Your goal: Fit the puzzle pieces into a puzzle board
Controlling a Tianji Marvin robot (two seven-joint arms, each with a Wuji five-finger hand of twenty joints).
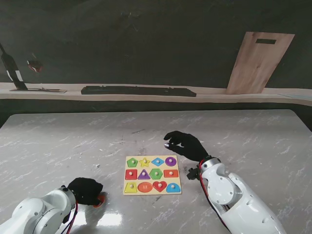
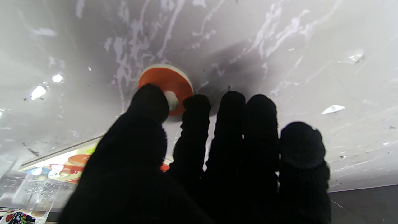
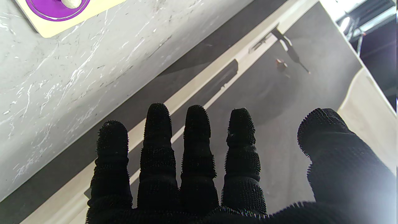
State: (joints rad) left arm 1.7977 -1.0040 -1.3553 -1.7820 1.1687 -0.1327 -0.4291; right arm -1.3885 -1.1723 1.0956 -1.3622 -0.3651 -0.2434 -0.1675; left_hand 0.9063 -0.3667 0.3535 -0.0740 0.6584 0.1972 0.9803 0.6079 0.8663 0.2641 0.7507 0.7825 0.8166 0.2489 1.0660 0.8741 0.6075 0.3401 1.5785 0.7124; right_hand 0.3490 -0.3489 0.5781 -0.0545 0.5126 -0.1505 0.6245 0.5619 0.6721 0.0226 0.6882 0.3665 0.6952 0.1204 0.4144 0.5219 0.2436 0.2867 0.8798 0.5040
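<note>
One orange piece (image 1: pixel 99 201), eleven pieces aboard puzzle board (image 1: pixel 152 193).

No legible text, label, brand, number or sign appears in any view. The puzzle board (image 1: pixel 152 174) carries only coloured shapes with knobs, no lettering. The orange piece (image 2: pixel 166 84) at the fingertips (image 2: pixel 149 99) of the left hand (image 2: pixel 192 161) has a plain face. The purple piece (image 3: pixel 56 5) beyond the fingers (image 3: pixel 158 124) of the right hand (image 3: pixel 217 174) is likewise unmarked.
</note>
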